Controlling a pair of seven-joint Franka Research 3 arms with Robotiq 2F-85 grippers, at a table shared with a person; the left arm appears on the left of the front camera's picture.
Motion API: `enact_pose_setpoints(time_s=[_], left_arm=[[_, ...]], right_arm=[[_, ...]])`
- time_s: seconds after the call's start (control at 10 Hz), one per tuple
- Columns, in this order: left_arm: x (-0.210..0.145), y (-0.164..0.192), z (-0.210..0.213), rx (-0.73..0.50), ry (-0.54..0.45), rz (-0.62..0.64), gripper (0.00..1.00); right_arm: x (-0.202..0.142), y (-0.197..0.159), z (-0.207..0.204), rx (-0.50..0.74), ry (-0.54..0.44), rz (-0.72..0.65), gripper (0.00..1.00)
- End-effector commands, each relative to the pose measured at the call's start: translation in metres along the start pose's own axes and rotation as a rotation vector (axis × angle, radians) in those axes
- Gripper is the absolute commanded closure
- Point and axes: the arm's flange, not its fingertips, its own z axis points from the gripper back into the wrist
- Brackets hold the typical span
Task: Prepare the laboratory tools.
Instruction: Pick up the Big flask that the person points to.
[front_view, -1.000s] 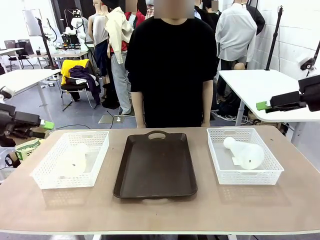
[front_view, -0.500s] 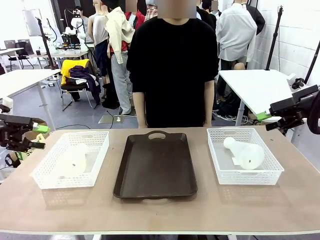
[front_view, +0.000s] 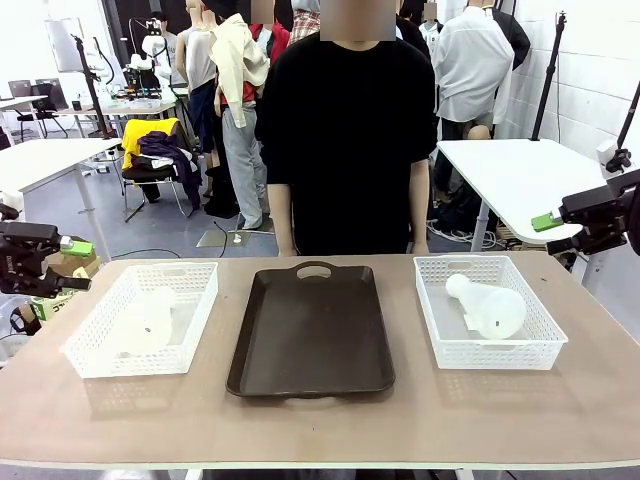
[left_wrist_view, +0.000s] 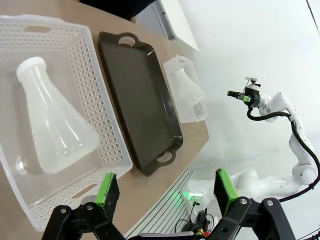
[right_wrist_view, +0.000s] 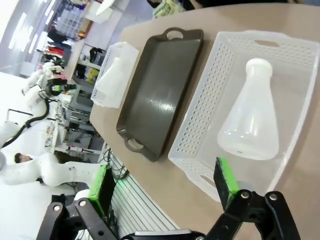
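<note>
Two translucent whitish conical flasks lie on their sides, one in each white mesh basket. The left flask (front_view: 145, 320) (left_wrist_view: 52, 125) rests in the left basket (front_view: 100, 365) (left_wrist_view: 92, 115), and the right flask (front_view: 490, 305) (right_wrist_view: 252, 117) in the right basket (front_view: 495, 355) (right_wrist_view: 200, 115). My left gripper (front_view: 75, 265) (left_wrist_view: 165, 192) hovers open off the table's left edge, above and apart from its basket. At the far right my right gripper (front_view: 552, 232) (right_wrist_view: 165, 187) hangs open, above and beside its basket. Neither gripper holds anything.
A dark brown tray (front_view: 310, 330) (left_wrist_view: 140, 100) (right_wrist_view: 160, 85) with handles lies between the baskets. A person in a black shirt (front_view: 345, 130) stands at the far edge behind the tray, hands hidden. Bare tabletop (front_view: 320, 420) runs along the near edge.
Both grippers have turned at the wrist and drifted slightly outward, away from the table's middle, still open. The flasks, baskets and tray have not moved.
</note>
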Motion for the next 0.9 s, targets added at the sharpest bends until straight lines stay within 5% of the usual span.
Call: enact_pose_setpoints(time_s=[0.0, 0.6, 0.8], left_arm=[[-0.001, 0.000, 0.001, -0.007, -0.005, -0.002, 0.00], [0.000, 0.000, 0.001, 0.012, 0.003, 0.000, 0.00], [0.003, 0.001, 0.015, -0.145, 0.025, 0.046, 0.00]], right_arm=[[0.002, 0.003, -0.005, 0.007, 0.006, 0.006, 0.00], [-0.005, 0.001, 0.001, 0.007, 0.012, -0.006, 0.00], [-0.008, -0.016, 0.013, 0.120, 0.024, -0.069, 0.00]])
